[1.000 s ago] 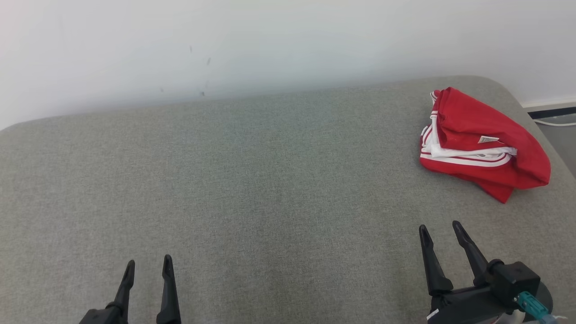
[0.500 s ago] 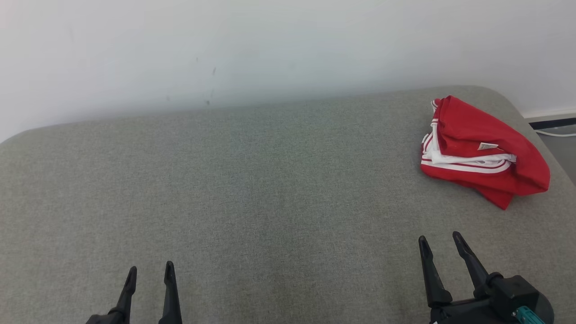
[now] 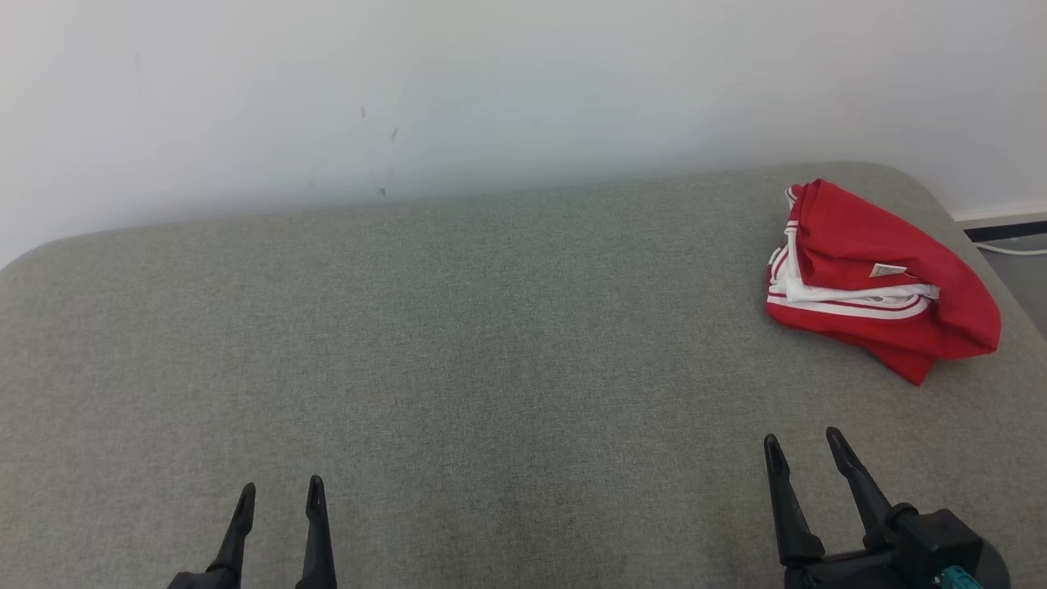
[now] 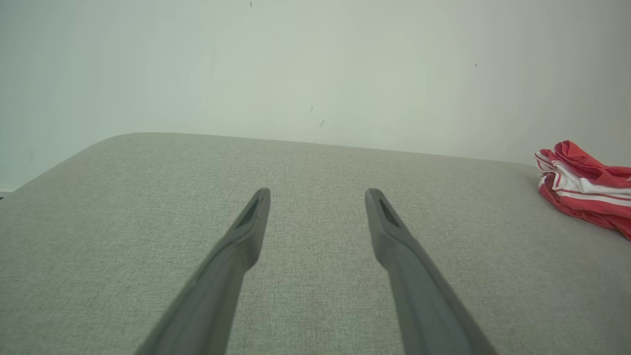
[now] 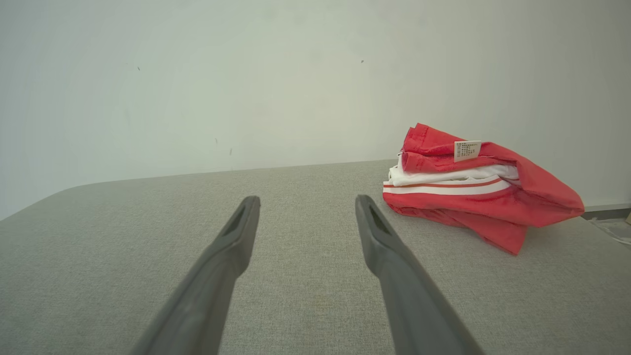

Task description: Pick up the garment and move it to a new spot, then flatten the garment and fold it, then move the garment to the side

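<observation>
The garment (image 3: 879, 274) is a red piece with white stripes and a small white label, folded into a bundle at the far right corner of the grey padded table (image 3: 491, 327). It also shows at the right edge of the left wrist view as the garment (image 4: 586, 185) and right of the fingers in the right wrist view as the garment (image 5: 473, 185). My right gripper (image 3: 804, 442) stands open at the lower right, well short of the bundle. At the lower left my left gripper (image 3: 282, 488) is open too, holding nothing.
A white wall (image 3: 491, 90) runs behind the table. Past the table's rounded right corner lie the floor (image 3: 1018, 274), a dark baseboard and a white cable (image 3: 1010, 248).
The whole head view has shifted down a little, so the camera has tilted up. Both grippers sit slightly lower in the picture. The garment has not moved on the table.
</observation>
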Controlling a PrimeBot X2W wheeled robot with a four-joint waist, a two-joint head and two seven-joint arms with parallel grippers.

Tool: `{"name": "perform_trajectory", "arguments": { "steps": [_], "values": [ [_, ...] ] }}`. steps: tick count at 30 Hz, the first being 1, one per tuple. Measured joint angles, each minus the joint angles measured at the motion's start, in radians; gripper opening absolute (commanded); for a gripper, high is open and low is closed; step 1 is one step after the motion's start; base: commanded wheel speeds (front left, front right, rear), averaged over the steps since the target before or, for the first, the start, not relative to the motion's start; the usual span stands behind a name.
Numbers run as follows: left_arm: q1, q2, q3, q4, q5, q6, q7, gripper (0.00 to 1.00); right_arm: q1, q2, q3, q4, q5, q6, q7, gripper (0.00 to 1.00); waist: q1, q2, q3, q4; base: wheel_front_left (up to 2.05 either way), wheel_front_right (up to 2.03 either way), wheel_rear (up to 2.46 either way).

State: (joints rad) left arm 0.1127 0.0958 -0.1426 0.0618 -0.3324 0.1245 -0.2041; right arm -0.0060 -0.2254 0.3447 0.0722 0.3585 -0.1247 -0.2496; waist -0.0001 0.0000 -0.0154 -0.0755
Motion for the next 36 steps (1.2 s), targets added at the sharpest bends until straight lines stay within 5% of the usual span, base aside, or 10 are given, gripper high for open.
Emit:
{"name": "perform_trajectory", "arguments": {
  "steps": [2, 3, 13, 36],
  "values": [
    [0.000, 0.000, -0.002, 0.000, 0.012, 0.000, 0.000, 1.00, 0.000, 0.001, -0.002, 0.000, -0.001, 0.000, 0.000, 1.00, 0.0001, 0.0000, -0.001, 0.002, 0.00, 0.00, 0.00],
    [0.000, 0.001, -0.003, -0.001, 0.016, 0.000, 0.000, 0.00, 0.001, 0.001, -0.003, -0.001, -0.006, 0.000, 0.000, 0.00, 0.0001, 0.0000, -0.001, 0.002, 0.00, 0.00, 0.00],
    [0.016, -0.006, 0.000, 0.060, 0.001, -0.009, 0.011, 0.00, 0.035, 0.023, -0.006, 0.060, 0.016, 0.004, 0.012, 0.00, 0.0000, 0.0000, -0.001, 0.005, 0.00, 0.00, 0.00],
    [-0.020, -0.019, 0.063, 0.100, -0.324, -0.064, 0.097, 0.00, 0.014, 0.062, -0.127, 0.098, 0.330, 0.065, 0.108, 0.00, 0.0001, 0.0000, 0.004, 0.024, 0.00, 0.00, 0.00]
  ]
}}
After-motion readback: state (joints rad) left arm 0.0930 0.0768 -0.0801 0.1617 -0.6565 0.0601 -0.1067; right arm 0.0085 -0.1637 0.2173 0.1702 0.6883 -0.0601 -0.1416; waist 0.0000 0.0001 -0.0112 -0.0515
